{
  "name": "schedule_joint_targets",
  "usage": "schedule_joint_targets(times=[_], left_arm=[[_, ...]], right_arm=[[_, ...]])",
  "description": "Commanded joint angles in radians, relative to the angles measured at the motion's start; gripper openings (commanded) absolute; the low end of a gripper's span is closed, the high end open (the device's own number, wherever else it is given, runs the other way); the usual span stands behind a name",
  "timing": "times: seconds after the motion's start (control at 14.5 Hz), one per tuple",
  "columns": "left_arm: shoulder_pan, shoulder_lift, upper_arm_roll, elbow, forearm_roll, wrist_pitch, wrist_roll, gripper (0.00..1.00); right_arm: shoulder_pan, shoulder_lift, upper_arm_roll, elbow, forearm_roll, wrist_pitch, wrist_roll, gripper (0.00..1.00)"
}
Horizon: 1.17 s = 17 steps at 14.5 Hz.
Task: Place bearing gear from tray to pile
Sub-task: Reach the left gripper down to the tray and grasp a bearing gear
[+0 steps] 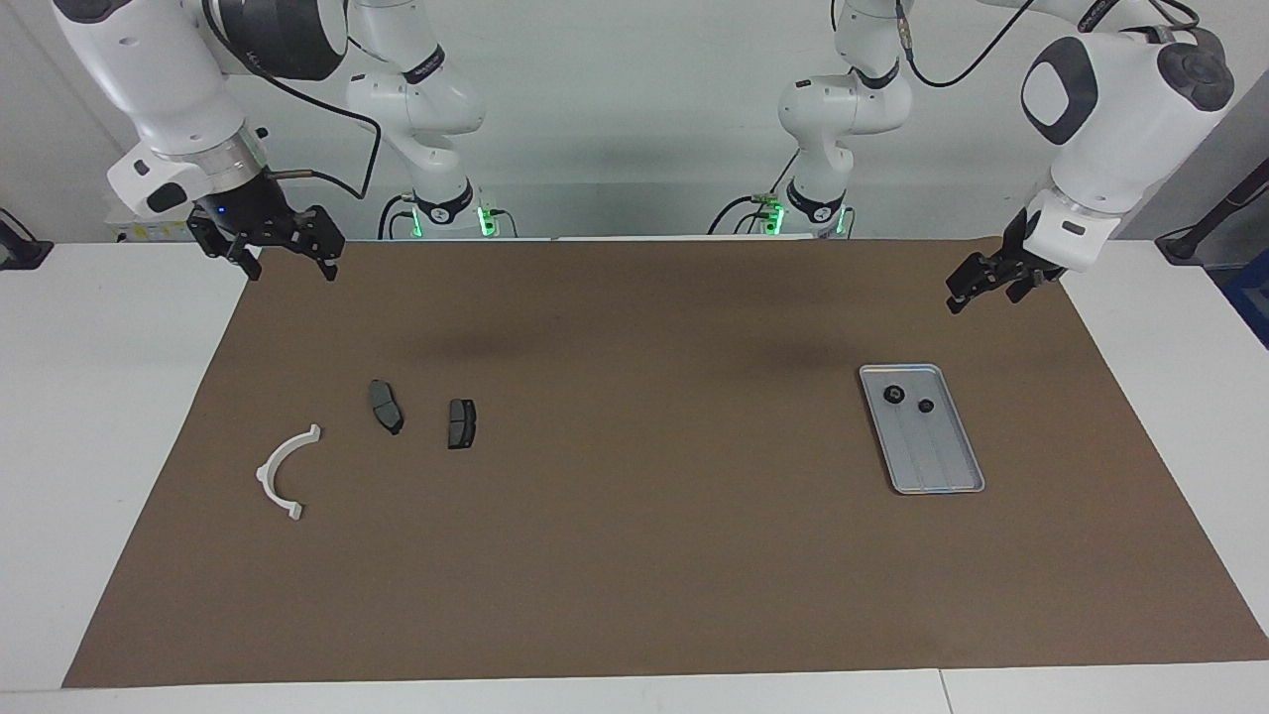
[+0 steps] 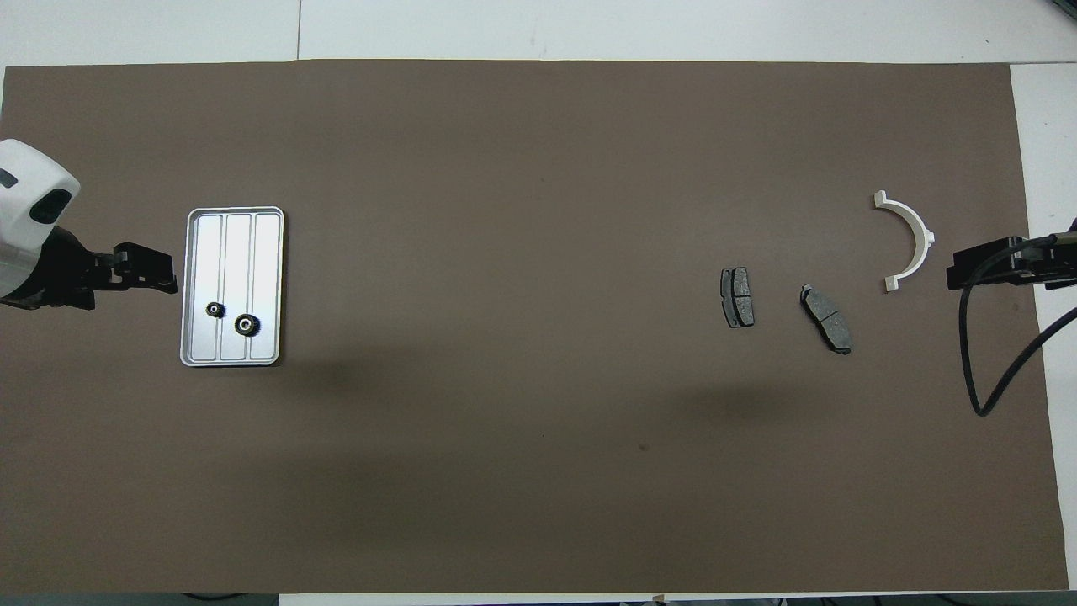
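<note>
At the left arm's end of the table, on the brown mat (image 1: 634, 555), found the tray (image 1: 942, 461) lying flat, with two small dark gears (image 1: 893, 395) in its end nearer the robots, close together but apart, neither yet lifted. Noted the left gripper (image 1: 960, 296) raised over the mat just beside that end of the tray, released and carrying nothing. Judged the step in hand to be the approach to a gear. Recommend bringing the claw squarely over one gear only, descending straight, and closing across its toothed edge. Advise care with the tray's lengthwise ridges and raised rim, likely to catch a fingertip, and with the neighbouring gear (image 1: 926, 405), liable to be nudged. Advise a clean lift above the rim before travel. Found the pile toward the right arm's end, well apart from the tray: two dark plates (image 1: 386, 407) side by side and a white curved bracket (image 1: 286, 471) nearby. Observed nothing lying on the mat between tray and pile. Found the right gripper (image 1: 283, 260) released and empty, waiting over its own end of the mat beside the white bracket.
</note>
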Motion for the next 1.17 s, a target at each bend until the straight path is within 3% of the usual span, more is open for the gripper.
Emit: schedule_joint_targets(times=[0.0,0.21,0.28,0.48,0.62,1.1], left_arm=[[-0.034,0.014,0.007,-0.066,0.024,0.079,-0.091,1.00],[-0.047,0.000,0.007,-0.264,0.024,0.289,-0.112,1.00],[-0.042,0.000,0.007,-0.289,0.024,0.323,-0.112,1.00],[-0.033,0.024,0.007,-0.293,0.023,0.342,-0.153,0.75],[-0.039,0.066,0.007,-0.295,0.023,0.368,-0.233,0.66],[-0.035,0.136,0.008,-0.378,0.024,0.532,-0.264,0.65]], right_arm=[[-0.015,-0.025,0.009,-0.028,-0.009,0.010,-0.025,1.00],[-0.015,-0.025,0.009,-0.030,-0.009,0.016,-0.022,1.00],[-0.015,-0.025,0.009,-0.030,-0.009,0.016,-0.025,1.00],[-0.015,-0.025,0.009,-0.030,-0.009,0.016,-0.027,1.00],[-0.016,-0.025,0.009,-0.030,-0.009,0.016,-0.030,1.00],[-0.016,-0.026,0.009,-0.042,-0.009,0.016,-0.030,1.00]])
